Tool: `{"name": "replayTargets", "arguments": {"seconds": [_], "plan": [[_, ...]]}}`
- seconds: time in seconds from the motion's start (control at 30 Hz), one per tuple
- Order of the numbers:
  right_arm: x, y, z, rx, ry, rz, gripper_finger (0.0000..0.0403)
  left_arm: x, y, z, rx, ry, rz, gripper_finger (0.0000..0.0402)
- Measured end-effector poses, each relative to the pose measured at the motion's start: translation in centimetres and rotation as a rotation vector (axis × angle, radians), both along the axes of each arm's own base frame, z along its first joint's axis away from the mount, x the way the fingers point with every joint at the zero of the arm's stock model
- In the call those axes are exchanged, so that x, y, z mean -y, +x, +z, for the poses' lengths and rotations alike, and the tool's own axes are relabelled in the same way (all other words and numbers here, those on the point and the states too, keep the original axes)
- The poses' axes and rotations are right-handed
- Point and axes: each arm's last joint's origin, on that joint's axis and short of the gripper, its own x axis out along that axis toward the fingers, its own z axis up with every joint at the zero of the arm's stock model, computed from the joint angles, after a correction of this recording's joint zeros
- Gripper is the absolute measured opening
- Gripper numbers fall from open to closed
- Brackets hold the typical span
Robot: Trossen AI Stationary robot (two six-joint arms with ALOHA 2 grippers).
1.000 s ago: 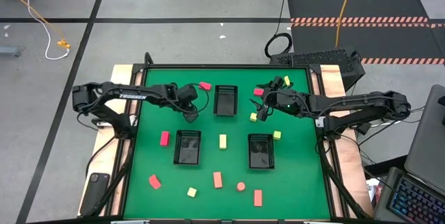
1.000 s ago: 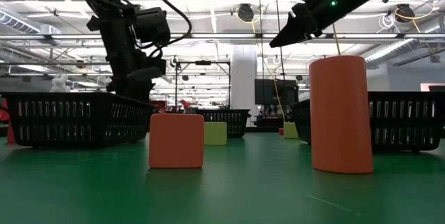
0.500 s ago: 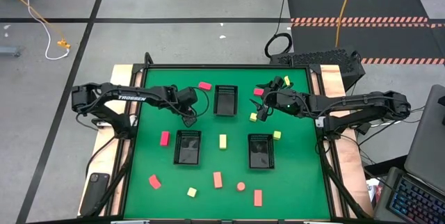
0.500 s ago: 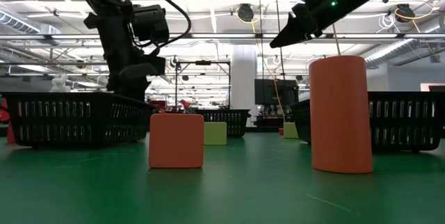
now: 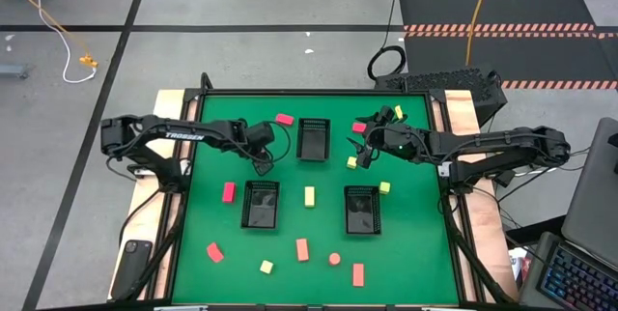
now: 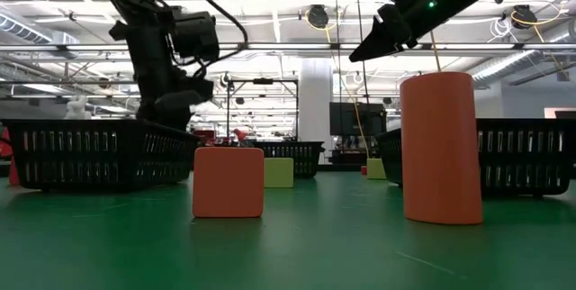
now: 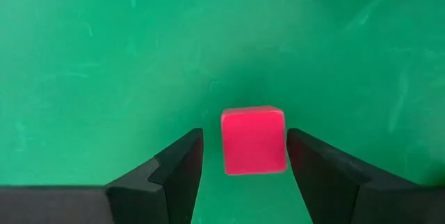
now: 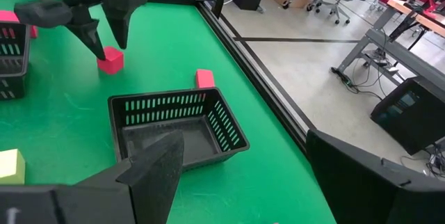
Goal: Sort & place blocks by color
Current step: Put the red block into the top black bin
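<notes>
A pink-red cube (image 7: 253,140) sits on the green mat (image 5: 290,219) left of the far tray (image 5: 313,139), framed by the left gripper (image 7: 243,156) with fingers spread, so I'd guess it next drops and closes, while the right gripper (image 5: 364,156), also spread, waits high.

Two dark, near-black arms here, slim and jointed. The left arm (image 5: 183,134) carries white "TROSSEN" lettering along its long link, and a black cable loops off beside its wrist. The right arm (image 5: 483,143) shows a small green light glowing near its wrist, with thin cables trailing by its base. Up close, the left gripper (image 7: 243,175) has flat, matte black fingers (image 7: 174,172) with angular, stepped edges. The right gripper's fingers (image 8: 156,165) look the same: broad, dark wedges.
</notes>
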Motion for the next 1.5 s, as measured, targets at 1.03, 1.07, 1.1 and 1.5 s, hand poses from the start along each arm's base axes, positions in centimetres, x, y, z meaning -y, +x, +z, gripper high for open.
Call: {"name": "replayTargets", "arguments": {"seconds": [1.03, 1.07, 1.1, 1.5], "plan": [[0.0, 0.0, 0.0, -0.009, -0.012, 0.005, 0.0297, -0.5, 1.2, -1.2, -0.010, 0.045, -0.021, 0.0130], [0.0, 0.0, 0.0, -0.009, -0.013, 0.005, 0.0297, -0.6, 1.4, -0.9, 0.004, 0.049, -0.027, 0.0130], [0.0, 0.0, 0.0, -0.011, -0.015, 0.006, 0.0297, -0.7, 1.7, -0.5, 0.021, 0.056, -0.034, 0.0130], [0.3, -0.1, 0.0, -0.017, -0.026, -0.006, 0.0297, -2.0, 6.2, 6.8, 0.241, 0.205, -0.174, 0.0130]]}}
